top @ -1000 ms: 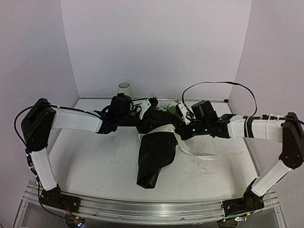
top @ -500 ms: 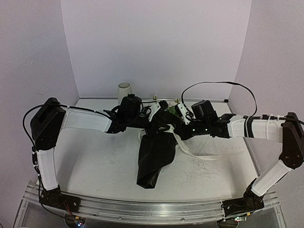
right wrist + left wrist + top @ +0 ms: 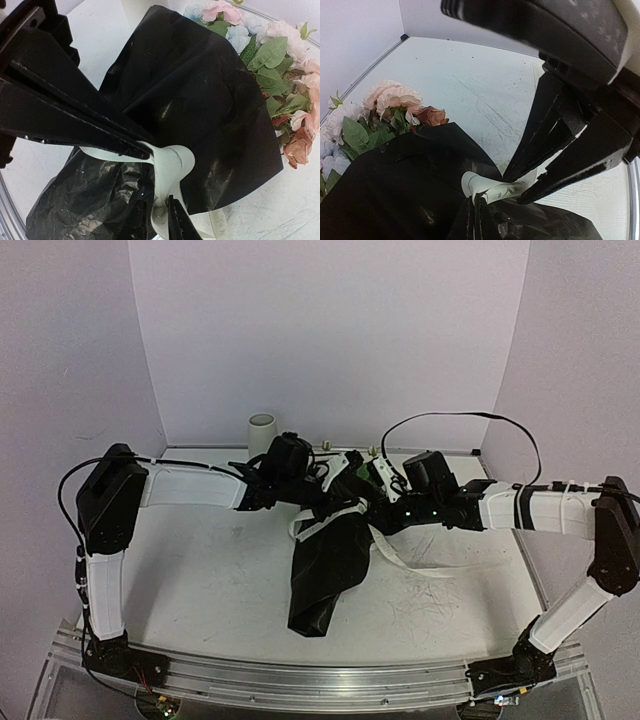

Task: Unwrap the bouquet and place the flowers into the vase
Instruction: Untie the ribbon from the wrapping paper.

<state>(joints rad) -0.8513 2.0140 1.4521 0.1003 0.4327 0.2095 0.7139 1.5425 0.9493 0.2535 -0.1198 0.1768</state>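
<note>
Scratched white bench (image 3: 200,570), lilac walls | vase (image 3: 262,430) upright at back | bouquet (image 3: 330,550) lying right of vase, black wrap (image 3: 200,100) on, flowers (image 3: 280,55) poking out | left gripper (image 3: 512,189) clamped on cream ribbon (image 3: 485,189) | right gripper (image 3: 146,148) tips nearly together at ribbon, grip unclear

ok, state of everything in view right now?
bouquet: lying down, wrapped
ribbon: looped round the bouquet, not undone
vase: upright at the back, no flowers in it
left claw: shut on ribbon
right claw: tips at the ribbon, grip unclear
</note>
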